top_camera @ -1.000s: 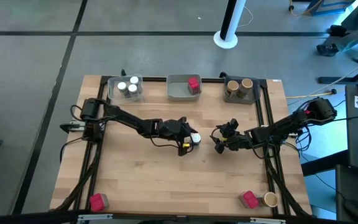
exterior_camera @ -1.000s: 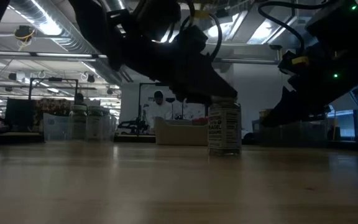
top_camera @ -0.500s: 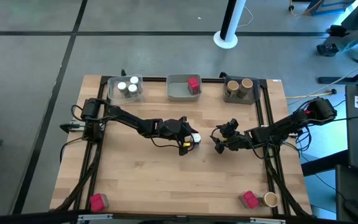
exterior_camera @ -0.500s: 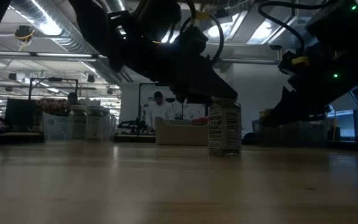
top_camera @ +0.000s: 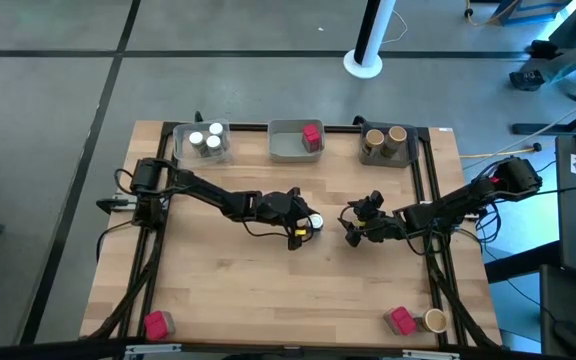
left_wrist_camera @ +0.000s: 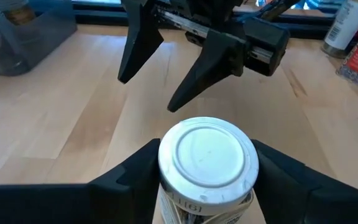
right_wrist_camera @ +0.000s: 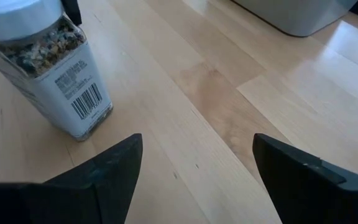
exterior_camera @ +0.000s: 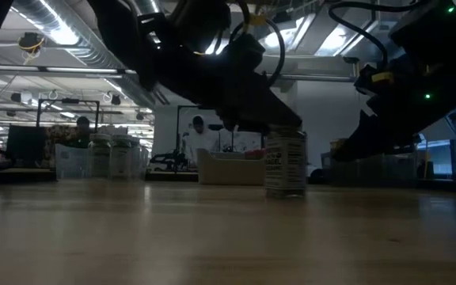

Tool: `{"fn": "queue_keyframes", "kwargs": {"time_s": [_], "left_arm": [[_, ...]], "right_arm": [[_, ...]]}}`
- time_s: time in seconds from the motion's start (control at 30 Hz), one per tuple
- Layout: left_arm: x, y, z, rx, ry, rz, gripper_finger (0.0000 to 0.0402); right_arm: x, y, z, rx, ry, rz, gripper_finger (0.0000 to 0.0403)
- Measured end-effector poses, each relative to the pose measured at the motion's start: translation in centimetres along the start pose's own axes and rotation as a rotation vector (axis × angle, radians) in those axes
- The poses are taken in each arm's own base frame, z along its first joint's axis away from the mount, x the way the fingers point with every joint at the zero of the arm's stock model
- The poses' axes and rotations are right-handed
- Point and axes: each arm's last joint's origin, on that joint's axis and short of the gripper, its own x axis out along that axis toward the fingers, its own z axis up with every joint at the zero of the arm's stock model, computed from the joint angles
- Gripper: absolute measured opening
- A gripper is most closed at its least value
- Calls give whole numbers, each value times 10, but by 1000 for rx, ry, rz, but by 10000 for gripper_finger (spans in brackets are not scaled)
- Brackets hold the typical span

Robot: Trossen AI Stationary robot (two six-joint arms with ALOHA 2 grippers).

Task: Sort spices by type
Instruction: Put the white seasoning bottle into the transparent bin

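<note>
White-capped jar (left_wrist_camera: pixel 207 163) stands upright mid-table, well short of the back-left tray (top_camera: pixel 202 141) that already holds three like it, so it looks due for that tray. Left gripper (top_camera: pixel 306 224) straddles the jar just below the cap, a finger (left_wrist_camera: pixel 140 171) close on each side, seemingly touching; firm hold not certain, jar is on the wood. Left arm reaches low from the table's left edge, wrist tilted down over the cap. Right gripper (top_camera: pixel 354 226) waits just right of the jar, fingers spread, empty, pointed at it. Red-capped jar (top_camera: pixel 402 321) and tan jar (top_camera: pixel 434 320) sit far off at the front-right corner, another red-capped jar (top_camera: pixel 154 324) front-left.
</note>
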Motion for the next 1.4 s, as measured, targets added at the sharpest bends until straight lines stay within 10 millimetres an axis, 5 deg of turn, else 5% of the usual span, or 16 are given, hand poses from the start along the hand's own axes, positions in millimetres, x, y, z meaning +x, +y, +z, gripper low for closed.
{"fn": "queue_keyframes", "kwargs": {"time_s": [0.33, 0.77, 1.4], "left_arm": [[-25, 0, 23, -6, 14, 57, 192], [-103, 3, 58, 58, 91, 431, 193], [-220, 29, 9, -112, 57, 855, 194]], "right_arm": [[0, 0, -1, -4, 9, 4, 303], [0, 0, -1, 7, 19, 19, 303], [0, 0, -1, 9, 16, 19, 303]]}}
